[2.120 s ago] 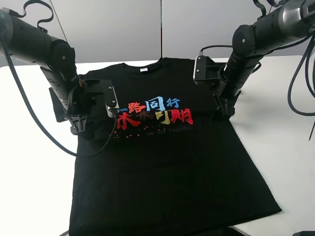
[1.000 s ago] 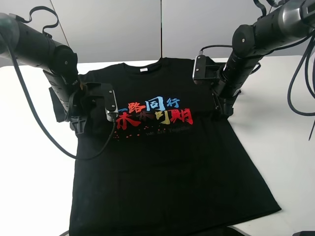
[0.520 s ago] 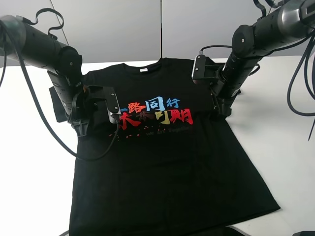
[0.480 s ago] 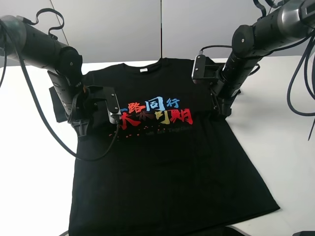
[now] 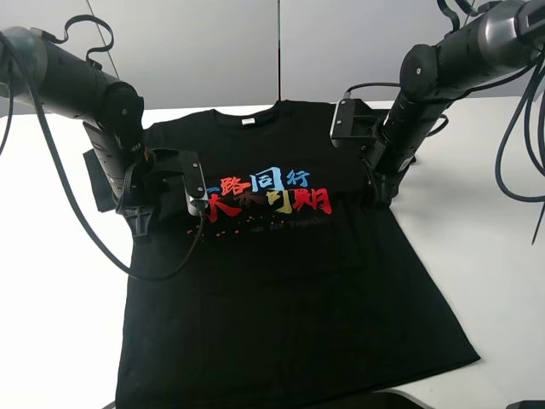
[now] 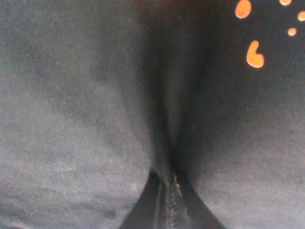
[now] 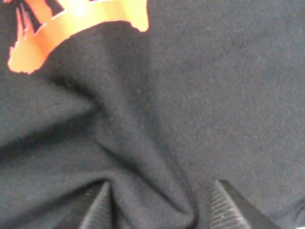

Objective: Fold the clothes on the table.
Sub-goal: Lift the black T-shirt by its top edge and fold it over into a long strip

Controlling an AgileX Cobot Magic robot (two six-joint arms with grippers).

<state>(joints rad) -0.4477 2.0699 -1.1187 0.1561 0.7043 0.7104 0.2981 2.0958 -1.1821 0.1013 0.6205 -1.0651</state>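
From the high camera, a black T-shirt (image 5: 289,281) lies flat on the white table (image 5: 60,307), collar toward the top of the frame and hem at the bottom edge, so its long axis runs top to bottom. The left gripper (image 5: 140,223) is pressed onto the shirt's left edge at chest height, left of centre; the right gripper (image 5: 381,198) sits on the right edge at the same height, right of centre. Each arm is nearest its own side, level with the coloured print (image 5: 260,194).

The left wrist view shows the fingers nearly together with a ridge of cloth (image 6: 167,157) pinched between them.

In the right wrist view, ribbed fingers (image 7: 226,207) stand apart, a bunched fold (image 7: 157,191) of shirt between them; I judge it not yet gripped.
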